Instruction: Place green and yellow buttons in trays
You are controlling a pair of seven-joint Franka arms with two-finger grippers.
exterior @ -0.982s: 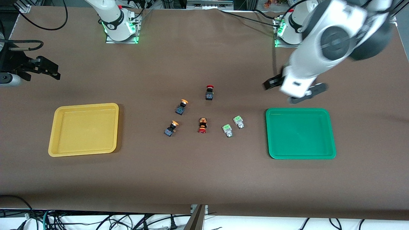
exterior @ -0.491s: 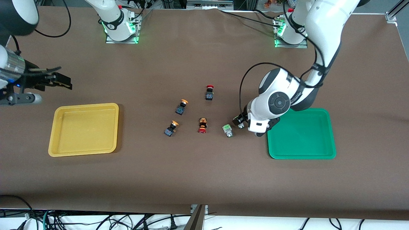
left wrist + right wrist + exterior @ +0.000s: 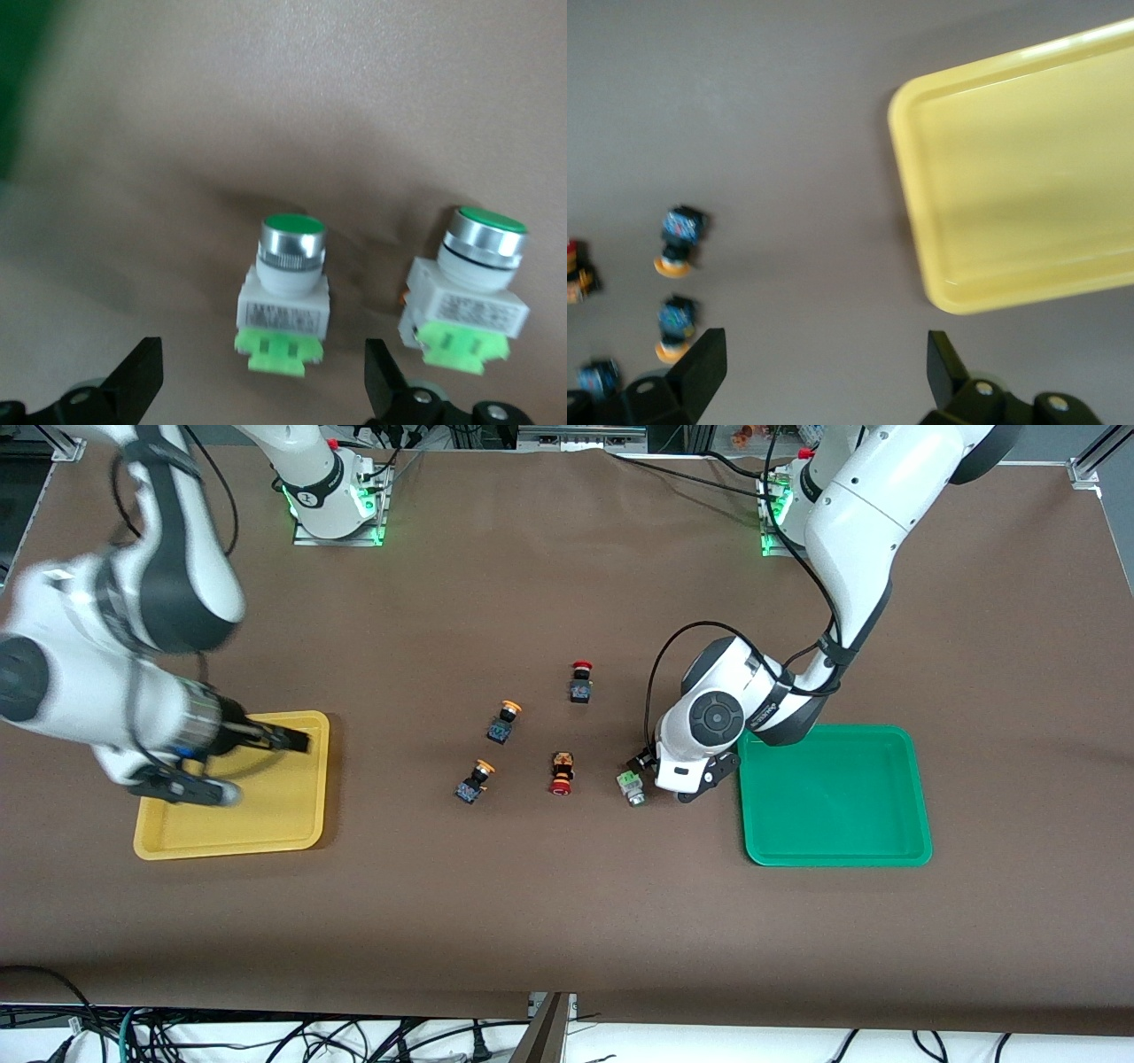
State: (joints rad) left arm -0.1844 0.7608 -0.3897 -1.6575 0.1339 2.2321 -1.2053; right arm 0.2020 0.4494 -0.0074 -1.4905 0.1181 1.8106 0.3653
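Observation:
Two green buttons lie side by side in the left wrist view, one (image 3: pixel 283 297) in line with the gap of my open left gripper (image 3: pixel 261 382), the other (image 3: pixel 469 297) beside it. In the front view my left gripper (image 3: pixel 657 769) is low over them, beside the green tray (image 3: pixel 833 857); one green button (image 3: pixel 630 786) shows and the other is hidden under the hand. Two yellow buttons (image 3: pixel 503 722) (image 3: pixel 474 779) lie at mid-table. My right gripper (image 3: pixel 235 764) is open and empty over the yellow tray (image 3: pixel 151 841). The right wrist view shows the yellow tray (image 3: pixel 1028 177) and the yellow buttons (image 3: pixel 678 239) (image 3: pixel 673 328).
A red-capped button with a black body (image 3: pixel 580 682) stands farther from the front camera than the others. A red-capped button with an orange-black body (image 3: pixel 561 772) lies between the yellow and green buttons. Both trays hold nothing.
My left arm has come down from above the green tray's rim to the green buttons. My right arm has swung in from the table's end to over the yellow tray.

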